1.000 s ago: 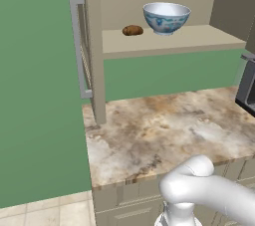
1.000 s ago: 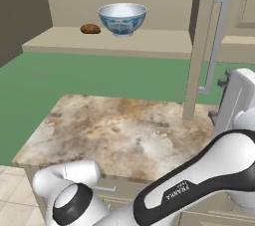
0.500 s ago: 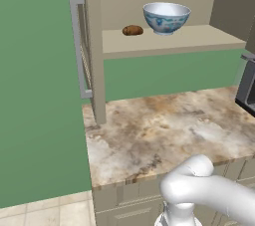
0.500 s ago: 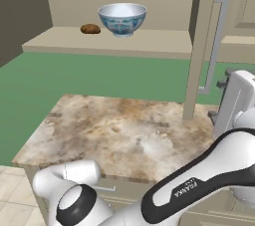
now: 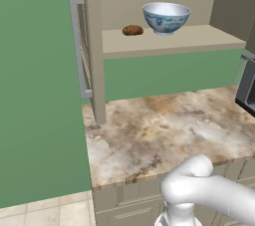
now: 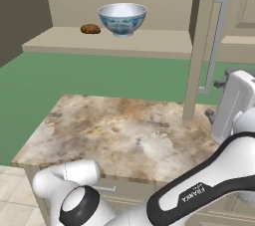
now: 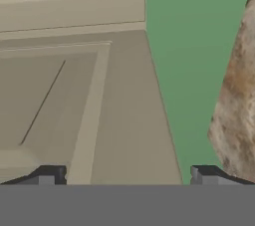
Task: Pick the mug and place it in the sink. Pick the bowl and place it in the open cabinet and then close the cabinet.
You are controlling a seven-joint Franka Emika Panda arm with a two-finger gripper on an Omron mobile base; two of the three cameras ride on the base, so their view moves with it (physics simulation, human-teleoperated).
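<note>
The white bowl [image 5: 166, 17] [image 6: 122, 18] with blue markings stands upright on the inner shelf [image 5: 199, 40] [image 6: 149, 42] of the open cabinet. The cabinet's left door [image 5: 93, 51] and right door [image 6: 199, 46] stand swung out, each with a silver bar handle [image 5: 77, 46] [image 6: 217, 41]. My gripper [image 6: 215, 99] [image 7: 124, 175] is open and holds nothing. It sits just outside the right door, below its handle. In the hand view it faces that door's raised-panel front from close by. The mug and the sink are out of view.
A small brown lump [image 5: 132, 30] [image 6: 90, 29] lies on the shelf left of the bowl. Below the cabinet runs a marbled counter [image 5: 164, 130] [image 6: 124, 130]. A dark grey appliance [image 5: 246, 85] stands at the counter's right end, and the wall behind is green.
The arm's lower links have shifted slightly. The hand stays by the right door with its jaws open, and the bowl has not moved.
</note>
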